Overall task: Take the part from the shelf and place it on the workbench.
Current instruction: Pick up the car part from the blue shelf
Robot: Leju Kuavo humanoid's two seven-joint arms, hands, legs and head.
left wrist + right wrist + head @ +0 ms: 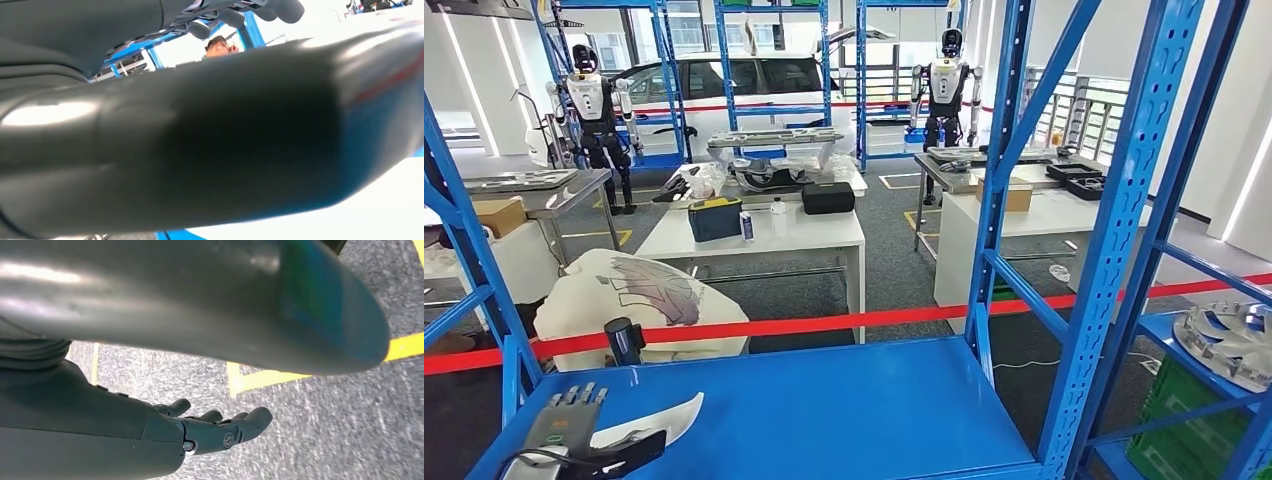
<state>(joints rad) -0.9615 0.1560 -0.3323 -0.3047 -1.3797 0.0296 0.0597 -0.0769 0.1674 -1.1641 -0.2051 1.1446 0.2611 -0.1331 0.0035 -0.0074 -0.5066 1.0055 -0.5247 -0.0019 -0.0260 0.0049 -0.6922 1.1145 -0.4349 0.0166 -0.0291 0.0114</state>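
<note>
Down at the front left corner of the blue shelf [824, 410], the robot's left hand [574, 440] rests on a white part [649, 420]. Its dark thumb lies across the near edge of the part and its fingers point away past its left side, so the hand does not hold the part. The part is thin and curved, with one pointed end aimed toward the middle of the shelf. It lies flat on the shelf board, close to the left post.

Just past the back left edge of the shelf stands a small black post [623, 340], and behind it sits a big white cloth-covered lump [624, 300]. A red tape [824, 322] runs across the room behind the back edge of the shelf.

Farther back, in the middle, a white tabletop [764, 235] carries a dark box with a yellow top [715, 218], a small bottle [746, 225] and a black case [828, 198]. Two other robots [594, 110] stand far off, one on the left and one on the right, and a white car [724, 85] is parked behind them.

On the right, a lower shelf holds a silver wheel cover [1229, 340], above a green crate [1194, 430].

The robot's right hand [215, 430] hangs over grey carpet with yellow lines [310, 370]. Its fingers are apart, a little curled, and they hold nothing.
</note>
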